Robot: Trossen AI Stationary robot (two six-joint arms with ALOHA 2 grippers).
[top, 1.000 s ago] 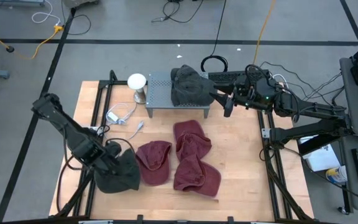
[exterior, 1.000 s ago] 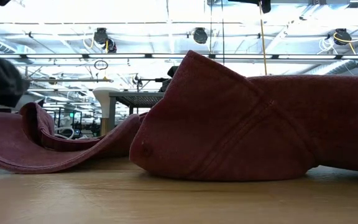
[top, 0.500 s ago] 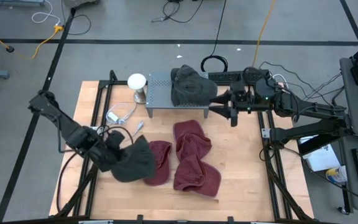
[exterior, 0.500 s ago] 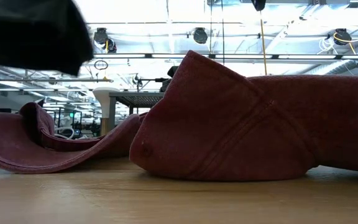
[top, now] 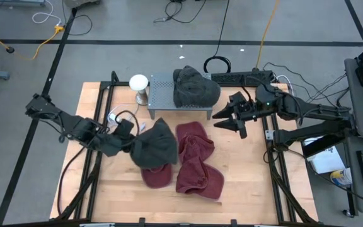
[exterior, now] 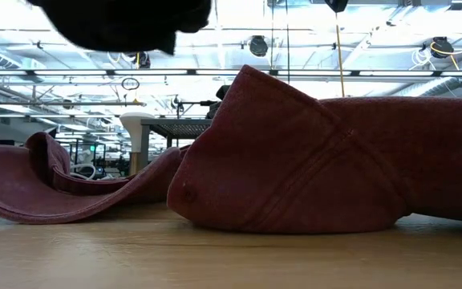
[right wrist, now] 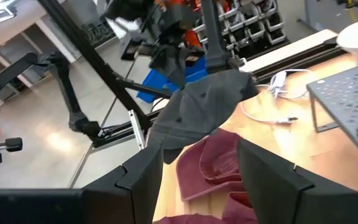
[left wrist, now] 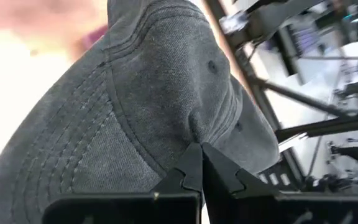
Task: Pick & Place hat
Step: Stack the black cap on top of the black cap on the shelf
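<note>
The left gripper (top: 126, 136) has its two fingers (left wrist: 191, 171) pressed together on a fold of the grey hat (top: 154, 144), as the left wrist view shows: the dark tips meet in the denim just under the crown. In the high view that hat hangs off the gripper, lifted clear of the table (top: 251, 176), over the near-left red hat (top: 156, 171) and just in front of the metal stand (top: 164, 94). The low view catches only its dark underside at the upper edge (exterior: 127, 20), above the red cloth.

The right gripper (top: 229, 121) hovers just to the right of the stand's front corner with its jaws spread apart and nothing between them; the right wrist view shows the two fingers (right wrist: 143, 171) wide, with the grey hat (right wrist: 201, 109) hanging beyond them.

On top of the stand lies a second grey hat (top: 193, 88), bunched toward its right half. In front of the stand, two more red hats (top: 195, 161) lie crumpled on the wood, one touching the next. Left of the stand stands a white cup-shaped thing (top: 138, 85), and in front of that a white cable (top: 123, 118) is coiled near the left arm's wrist. The left arm reaches in from the table's left edge, the right arm from its right edge
</note>
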